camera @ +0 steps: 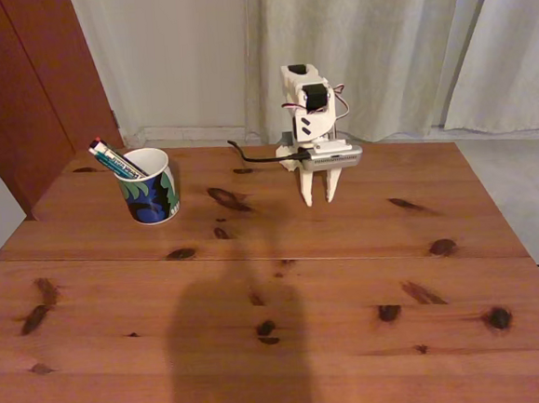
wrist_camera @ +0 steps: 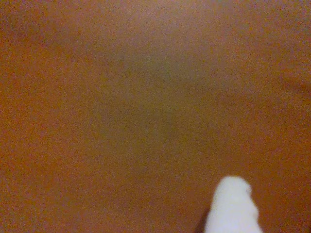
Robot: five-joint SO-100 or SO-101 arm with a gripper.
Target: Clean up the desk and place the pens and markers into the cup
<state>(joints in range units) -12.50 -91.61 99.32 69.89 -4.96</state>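
Fixed view: pens and markers (camera: pixel 113 161) stand in the cup (camera: pixel 152 194) (left), end effector (camera: pixel 319 198) apparently slightly parted, empty.

Readable text: none in either view.
Cup (camera: pixel 151 186): leafy pattern only, no lettering.
Pens and markers (camera: pixel 109 159): barrel markings too small to read.
Arm (camera: pixel 311 114): no legible label.
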